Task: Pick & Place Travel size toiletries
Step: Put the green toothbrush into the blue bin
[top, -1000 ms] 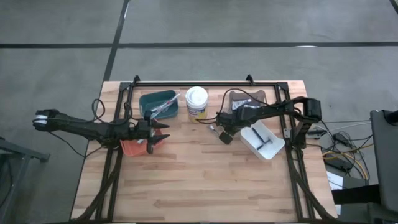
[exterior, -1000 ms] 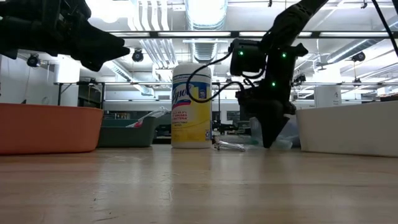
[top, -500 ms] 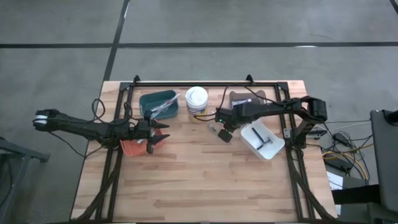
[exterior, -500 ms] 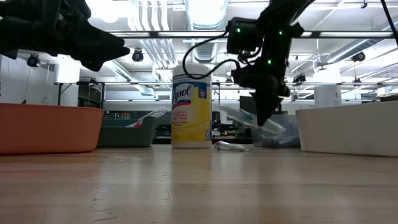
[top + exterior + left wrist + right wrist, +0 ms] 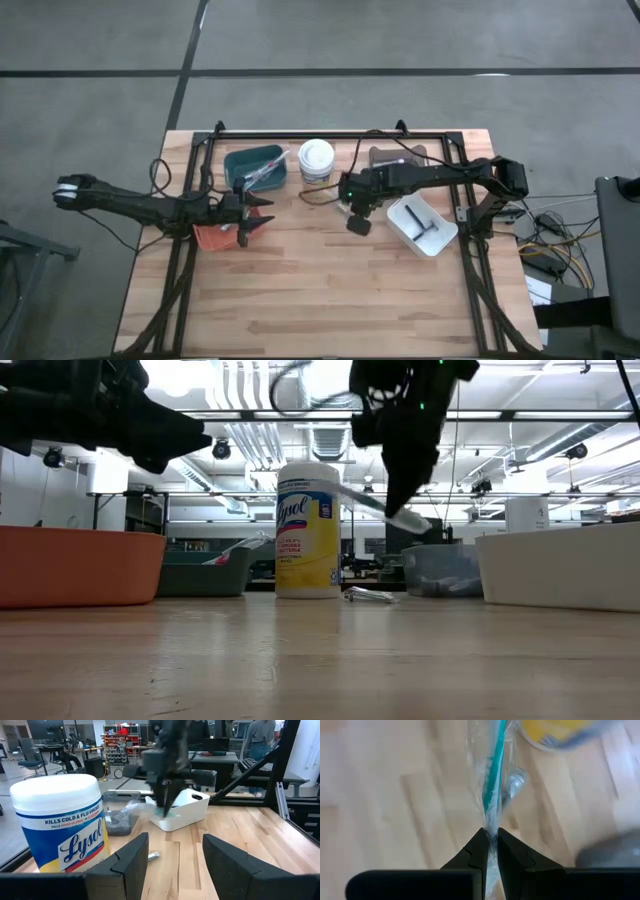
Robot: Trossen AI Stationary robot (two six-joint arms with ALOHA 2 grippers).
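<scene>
My right gripper [image 5: 490,837] is pinched shut on a toothbrush [image 5: 492,775]. The toothbrush is green-blue and sits inside a clear wrapper. I am holding it up in the air, above the wooden table [image 5: 320,290]. In the low view the toothbrush [image 5: 365,502] hangs tilted under my right gripper [image 5: 400,500], with nothing under it but air. From above, my right gripper [image 5: 352,207] is just beside the big white tub [image 5: 316,164], between the tub and the white bin [image 5: 422,224].

The tub has a yellow label [image 5: 307,542]. A small wrapped thing [image 5: 368,595] lies on the table near the tub. I cannot tell what it is.

My left gripper [image 5: 172,860] is partly open and holds nothing. It waits over the orange bin [image 5: 215,237], on the other side of the table. From above, my left gripper [image 5: 255,213] points toward the middle of the table.

A blue-green bin [image 5: 254,166] sits behind the orange one, and some thin things [image 5: 262,173] stick out of it. A grey bin [image 5: 400,157] sits at the back, near the white bin. Dark thin things [image 5: 418,222] lie in the white bin.
</scene>
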